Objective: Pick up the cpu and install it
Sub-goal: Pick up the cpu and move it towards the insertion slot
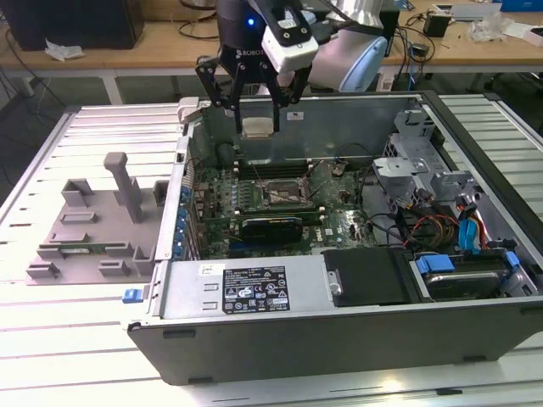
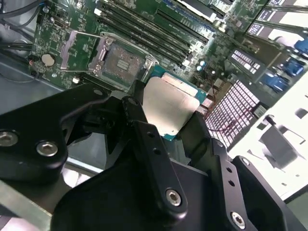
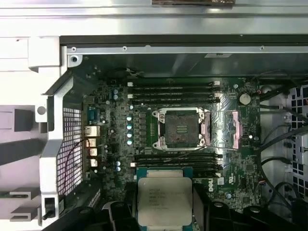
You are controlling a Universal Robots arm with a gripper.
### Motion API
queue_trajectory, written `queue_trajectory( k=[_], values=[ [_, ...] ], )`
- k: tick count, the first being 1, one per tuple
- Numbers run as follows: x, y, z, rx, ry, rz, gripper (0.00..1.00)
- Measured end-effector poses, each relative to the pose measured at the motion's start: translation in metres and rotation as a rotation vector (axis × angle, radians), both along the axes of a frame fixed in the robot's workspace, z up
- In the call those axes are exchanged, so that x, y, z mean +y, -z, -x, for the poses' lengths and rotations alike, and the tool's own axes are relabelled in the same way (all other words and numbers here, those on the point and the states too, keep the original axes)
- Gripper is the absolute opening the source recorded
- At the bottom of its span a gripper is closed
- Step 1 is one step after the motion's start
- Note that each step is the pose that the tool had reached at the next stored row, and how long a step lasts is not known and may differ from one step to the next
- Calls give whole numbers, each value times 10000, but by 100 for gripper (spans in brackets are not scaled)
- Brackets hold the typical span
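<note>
Cpu (image 3: 164, 202) looks light, stiff and easy to break, so the gripper (image 1: 258, 125) pinches just its side edges.

The gripper (image 2: 169, 115) clamps the cpu (image 2: 171, 103) by two opposite edges. Beyond it, the open socket (image 2: 120, 62) sits on the motherboard (image 2: 62, 29).
</note>
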State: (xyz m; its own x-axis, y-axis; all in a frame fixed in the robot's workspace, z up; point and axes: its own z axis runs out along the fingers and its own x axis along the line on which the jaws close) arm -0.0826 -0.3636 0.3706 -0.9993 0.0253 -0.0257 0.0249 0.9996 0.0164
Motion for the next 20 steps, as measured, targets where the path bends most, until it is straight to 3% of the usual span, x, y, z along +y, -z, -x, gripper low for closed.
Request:
queue_trajectory(
  k=[6, 10, 13, 16, 18, 20],
  values=[
    [1, 144, -42, 0, 1, 92, 55],
    [9, 224, -49, 0, 0, 107, 55],
    [17, 332, -59, 0, 1, 127, 55],
    [48, 429, -67, 0, 0, 139, 55],
    [107, 508, -89, 0, 0, 187, 55],
    [136, 541, -104, 0, 0, 238, 55]
  ],
)
